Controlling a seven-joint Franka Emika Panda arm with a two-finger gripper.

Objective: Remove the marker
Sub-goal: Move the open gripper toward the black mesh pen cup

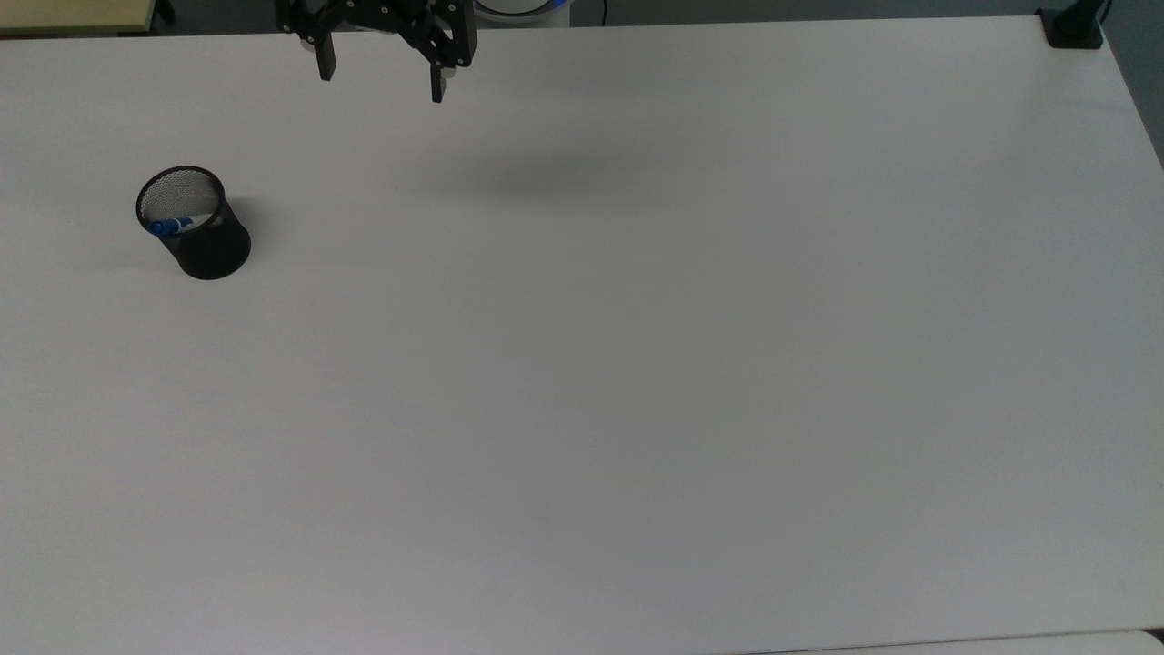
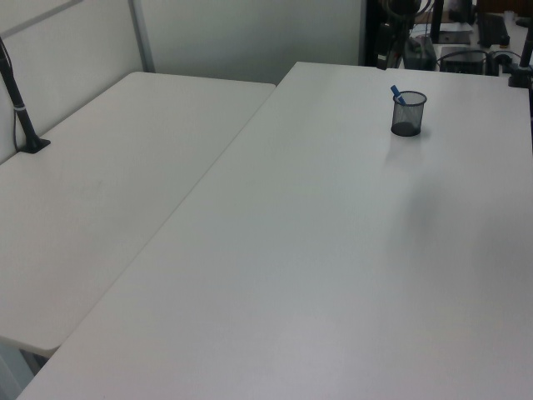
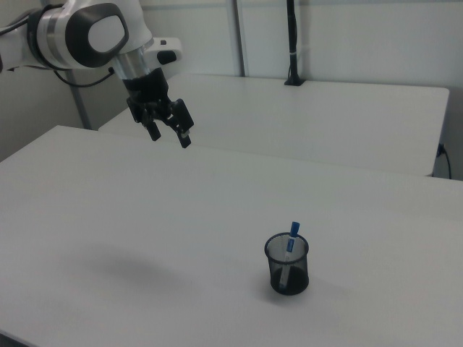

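The black two-finger claw (image 1: 380, 82) hangs in the air with its two fingers spread wide apart and nothing between them. In the top view it sits at the counter's far edge, toward the top view's left half; in the right view the claw (image 3: 168, 136) points down at a slant, well above the surface, carried by the white and grey rounded arm (image 3: 87, 32) that reaches in from the right view's upper left. A soft dark shadow (image 1: 555, 177) lies on the counter near the far edge, a little toward the top view's right of the claw.

The wide, plain white counter (image 1: 637, 364) carries a black wire-mesh cylindrical cup (image 1: 202, 232) standing upright near its left edge in the top view, well apart from the claw. The slim white-barrelled marker with a blue cap (image 1: 169, 225) stands inside this cup, leaning against the rim, its blue cap end poking just above the rim. In the right view the marker (image 3: 291, 238) rises tilted out of the cup (image 3: 287, 266), blue end up, the white barrel showing through the mesh. In the left view the cup (image 2: 408, 115) stands near the counter's far end with the marker's blue tip (image 2: 396, 93) at its rim.

A black clamp post (image 1: 1073, 25) sits at the counter's far right corner in the top view. A second white table (image 3: 325, 119) stands beyond the counter in the right view.
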